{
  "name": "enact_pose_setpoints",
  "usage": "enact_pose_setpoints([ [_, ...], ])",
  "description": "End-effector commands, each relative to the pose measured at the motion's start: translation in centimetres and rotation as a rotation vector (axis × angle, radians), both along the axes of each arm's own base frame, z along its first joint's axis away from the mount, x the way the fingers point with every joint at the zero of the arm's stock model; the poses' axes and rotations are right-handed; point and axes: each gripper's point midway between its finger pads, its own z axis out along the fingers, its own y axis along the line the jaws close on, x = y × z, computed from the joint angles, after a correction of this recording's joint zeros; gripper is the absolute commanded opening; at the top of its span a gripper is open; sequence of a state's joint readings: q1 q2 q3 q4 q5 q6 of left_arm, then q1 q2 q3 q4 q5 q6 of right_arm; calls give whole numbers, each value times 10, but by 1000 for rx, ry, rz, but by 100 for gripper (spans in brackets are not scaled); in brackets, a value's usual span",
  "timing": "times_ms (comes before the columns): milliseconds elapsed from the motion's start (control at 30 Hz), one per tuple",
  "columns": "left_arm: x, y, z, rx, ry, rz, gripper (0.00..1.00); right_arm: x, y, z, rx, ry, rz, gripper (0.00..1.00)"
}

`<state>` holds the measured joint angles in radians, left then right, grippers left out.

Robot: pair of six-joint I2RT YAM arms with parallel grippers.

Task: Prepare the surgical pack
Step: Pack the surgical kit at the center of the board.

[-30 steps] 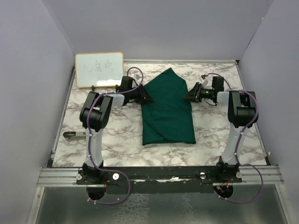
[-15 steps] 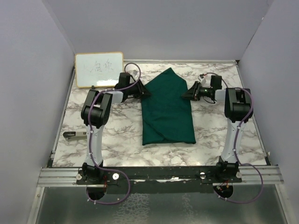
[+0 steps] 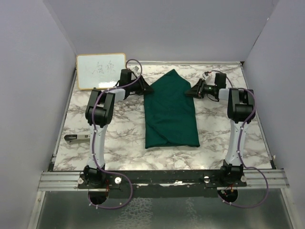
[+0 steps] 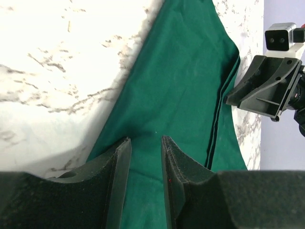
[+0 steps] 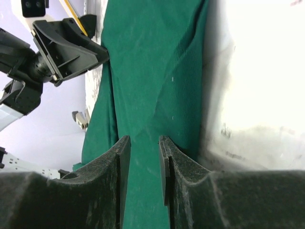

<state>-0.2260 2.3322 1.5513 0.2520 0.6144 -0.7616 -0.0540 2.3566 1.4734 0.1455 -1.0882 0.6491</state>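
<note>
Now drape (image 3: 170, 110) between left gripper (image 4: 145, 140), right gripper (image 5: 144, 139) (jaws slightly parted), each over its edge.

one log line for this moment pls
drape: folded bundle | left end effector: jaws parted, over its left edge | right end effector: jaws parted, over its right edge
</note>
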Motion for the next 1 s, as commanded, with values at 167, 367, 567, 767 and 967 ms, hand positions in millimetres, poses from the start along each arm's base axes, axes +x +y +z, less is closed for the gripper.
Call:
enact_pose_setpoints([
  [167, 19, 20, -21, 52, 21, 42, 39, 42, -6, -5, -9, -34, -16, 32],
  [367, 43, 32, -4, 185, -46, 23, 44, 68, -16, -10, -28, -16, -48, 33],
  [567, 61, 51, 57, 250, -154, 17, 50, 88, -35, 2, -79, -12, -93, 35],
  [767, 53, 47, 72, 239, -177, -27, 64, 99, -43, 38, -170, -125, -101, 43],
  [967, 59, 21, 58, 224, -204, -108, 65, 97, -45, 19, -207, -109, -67, 48],
])
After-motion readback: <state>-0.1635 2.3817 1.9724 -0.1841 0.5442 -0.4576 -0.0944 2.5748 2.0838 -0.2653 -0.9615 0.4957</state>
